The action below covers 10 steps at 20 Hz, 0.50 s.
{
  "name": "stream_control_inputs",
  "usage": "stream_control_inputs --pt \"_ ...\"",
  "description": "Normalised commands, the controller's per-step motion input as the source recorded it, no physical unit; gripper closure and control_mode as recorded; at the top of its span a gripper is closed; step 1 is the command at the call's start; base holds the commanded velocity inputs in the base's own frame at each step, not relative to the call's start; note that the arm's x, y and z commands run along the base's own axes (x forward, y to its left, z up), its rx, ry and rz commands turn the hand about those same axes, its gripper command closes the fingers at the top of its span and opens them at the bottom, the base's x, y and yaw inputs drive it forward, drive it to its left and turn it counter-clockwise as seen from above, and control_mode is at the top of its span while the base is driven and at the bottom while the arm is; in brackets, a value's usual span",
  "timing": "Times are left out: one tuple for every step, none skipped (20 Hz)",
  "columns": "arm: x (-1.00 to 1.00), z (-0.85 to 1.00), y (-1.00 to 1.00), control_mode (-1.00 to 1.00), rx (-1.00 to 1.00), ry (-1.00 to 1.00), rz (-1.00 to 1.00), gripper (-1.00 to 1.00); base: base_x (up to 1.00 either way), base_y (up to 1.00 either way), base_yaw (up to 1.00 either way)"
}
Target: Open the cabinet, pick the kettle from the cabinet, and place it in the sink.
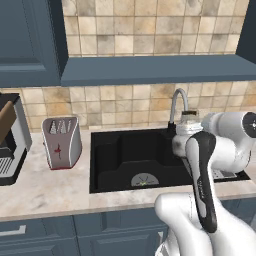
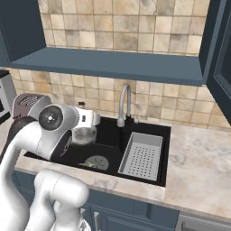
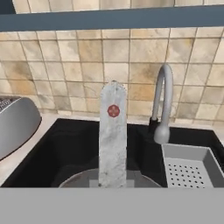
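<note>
Gripper (image 2: 92,128) clamped on kettle (image 2: 85,135) handle, held over left half of sink (image 2: 108,131), just above the drain (image 2: 95,162). Tap (image 2: 125,104) far right of it; toaster (image 1: 61,141) on counter, left.

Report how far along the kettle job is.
Done: the kettle is out of the cabinet. In hand: the gripper is shut on its handle, holding it over the sink. Left: lower it into the basin and release.
</note>
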Motion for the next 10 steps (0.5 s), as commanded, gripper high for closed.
stream_control_inputs --pt "0.08 0.0 0.43 -1.0 0.0 0.12 -0.18 1.0 0.0 0.0 0.0" --pt "0.09 0.0 0.44 -1.0 0.0 0.2 -0.21 1.0 0.0 0.0 0.0" --pt "0.11 0.0 0.43 -1.0 0.0 0.23 -0.2 1.0 0.0 0.0 0.0" --pt "0.1 0.0 0.44 -1.0 0.04 0.17 -0.18 1.0 0.0 0.0 0.0" --pt "0.11 0.0 0.43 -1.0 0.06 0.12 -0.17 1.0 0.0 0.0 0.0" --pt "0.12 -0.02 0.44 -1.0 0.07 0.05 -0.16 1.0 0.0 0.0 0.0" --pt "0.12 -0.04 0.46 -1.0 0.05 0.03 -0.17 1.0 0.0 0.0 0.0" --pt "0.14 -0.05 0.48 -1.0 0.03 0.03 -0.18 1.0 0.0 0.0 0.0" --pt "0.16 -0.09 0.51 -1.0 0.02 0.03 -0.21 1.0 0.0 0.0 0.0" --pt "0.16 -0.09 0.49 -1.0 0.04 0.01 -0.22 1.0 0.0 0.0 0.0"
